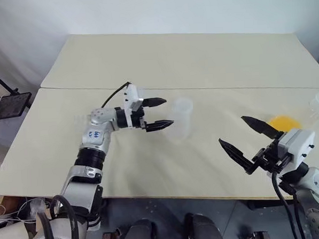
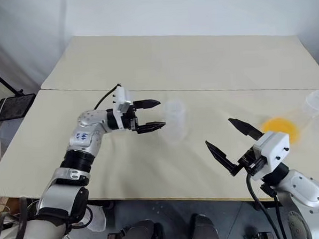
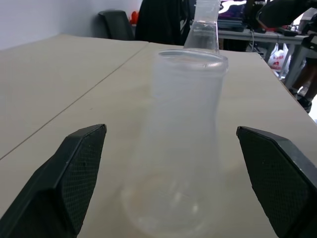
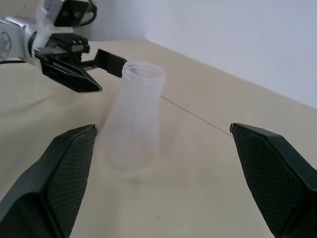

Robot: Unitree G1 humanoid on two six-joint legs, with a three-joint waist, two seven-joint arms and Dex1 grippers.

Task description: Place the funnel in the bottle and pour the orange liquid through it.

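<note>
Funnel placement looks like the step in hand, judging by the layout: the bottle (image 1: 180,118) is standing upright near the middle of the table (image 1: 188,59), with nothing I can make out seated in its neck. The funnel is too clear to pick out with certainty; a clear cup-shaped thing (image 2: 315,105) is sitting at the far right edge, upright, and could be it or the pour container. The orange liquid (image 2: 280,128) is showing as a bright patch just beside that clear piece, well apart from the bottle.

The left gripper (image 1: 159,113) is pointing level toward the bottle from its left side, jaws spread wide, fingertips just short of the glass and gripping nothing. The right gripper (image 2: 228,140) is hovering low over the near right of the table, jaws also fully parted and empty, aimed toward the bottle.

Next move, I'd judge: left closes to steady the bottle, right turns back toward the clear piece by the orange.
</note>
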